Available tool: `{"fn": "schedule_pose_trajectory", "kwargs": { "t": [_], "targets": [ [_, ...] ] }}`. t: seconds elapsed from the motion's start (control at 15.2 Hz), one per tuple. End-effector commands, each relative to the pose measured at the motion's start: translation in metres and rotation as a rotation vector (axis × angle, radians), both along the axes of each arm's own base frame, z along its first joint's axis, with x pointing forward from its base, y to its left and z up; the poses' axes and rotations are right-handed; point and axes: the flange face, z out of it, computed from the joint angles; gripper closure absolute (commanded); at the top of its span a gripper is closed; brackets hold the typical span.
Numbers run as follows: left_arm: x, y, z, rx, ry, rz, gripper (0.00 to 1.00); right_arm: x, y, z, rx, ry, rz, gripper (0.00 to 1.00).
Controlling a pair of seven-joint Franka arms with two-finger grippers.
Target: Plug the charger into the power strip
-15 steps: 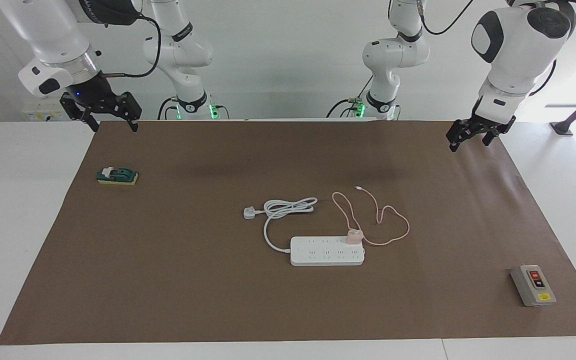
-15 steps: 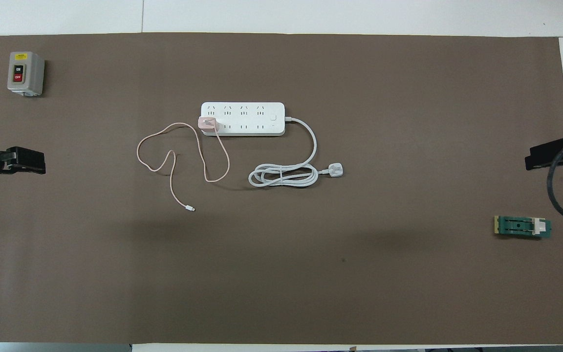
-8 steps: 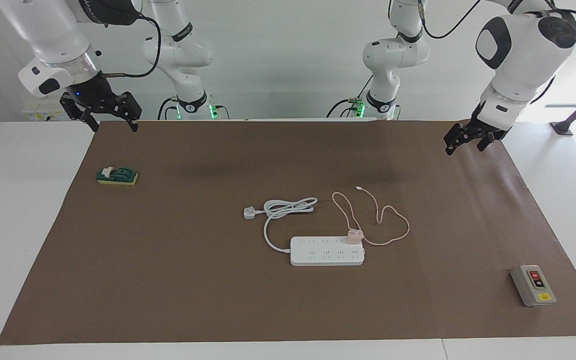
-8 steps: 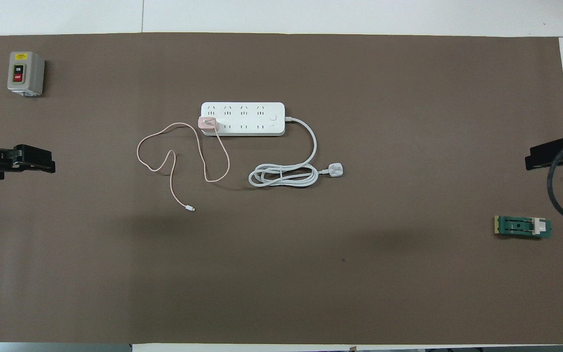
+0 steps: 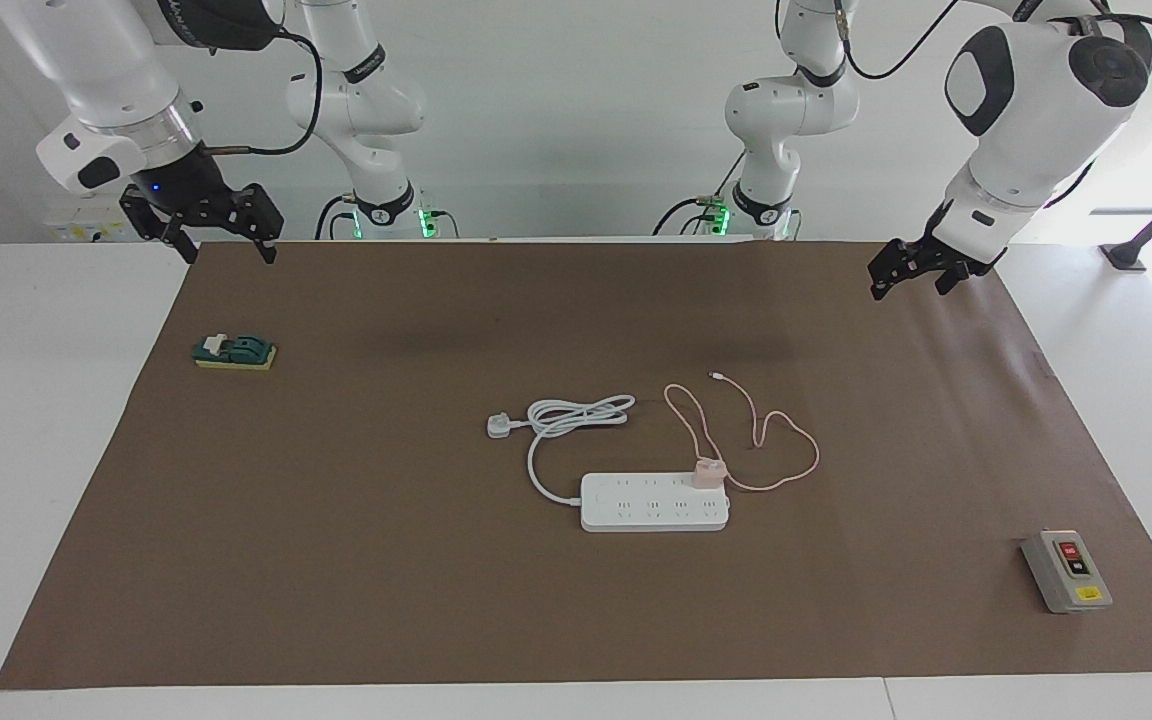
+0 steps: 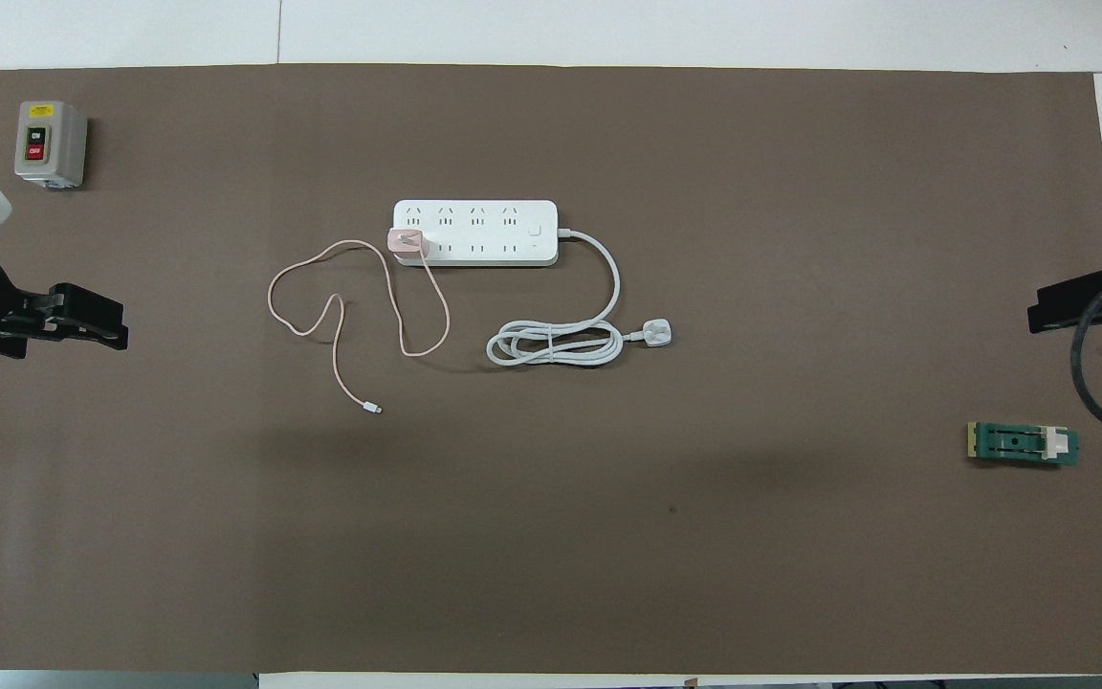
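The white power strip (image 5: 654,502) (image 6: 474,233) lies flat in the middle of the brown mat. The pale-pink charger (image 5: 708,472) (image 6: 407,242) stands on the strip's end toward the left arm, on the row nearer to the robots; its prongs are hidden. Its thin pink cable (image 5: 786,455) (image 6: 321,297) loops over the mat and ends in a small connector (image 6: 374,409). My left gripper (image 5: 908,288) (image 6: 116,327) hangs open and empty over the mat's edge at the left arm's end. My right gripper (image 5: 226,245) (image 6: 1039,311) waits open and empty over the mat's edge at the right arm's end.
The strip's thick white cord coils nearer to the robots and ends in a white plug (image 5: 500,425) (image 6: 656,333). A grey switch box (image 5: 1066,570) (image 6: 50,144) stands at the left arm's end. A green and yellow piece (image 5: 234,352) (image 6: 1023,444) lies at the right arm's end.
My left gripper has moved in over the mat, toward the middle of the table. The right arm, the charger and the strip have not moved.
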Motion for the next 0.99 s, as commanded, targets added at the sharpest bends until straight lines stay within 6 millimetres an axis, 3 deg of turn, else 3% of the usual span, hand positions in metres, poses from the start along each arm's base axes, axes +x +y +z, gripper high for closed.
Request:
{"fn": "schedule_pose_trajectory", "kwargs": {
  "t": [0.0, 0.39, 0.92],
  "targets": [
    [0.011, -0.008, 0.002, -0.001, 0.025, 0.019, 0.00, -0.007, -0.002, 0.000, 0.022, 0.012, 0.006, 0.00],
    [0.016, -0.023, 0.000, -0.006, -0.016, 0.000, 0.00, -0.012, 0.001, -0.003, 0.025, 0.053, 0.011, 0.00],
    [0.013, -0.024, -0.008, -0.007, -0.042, -0.004, 0.00, -0.011, 0.005, -0.002, 0.024, 0.047, 0.015, 0.00]
  ]
}}
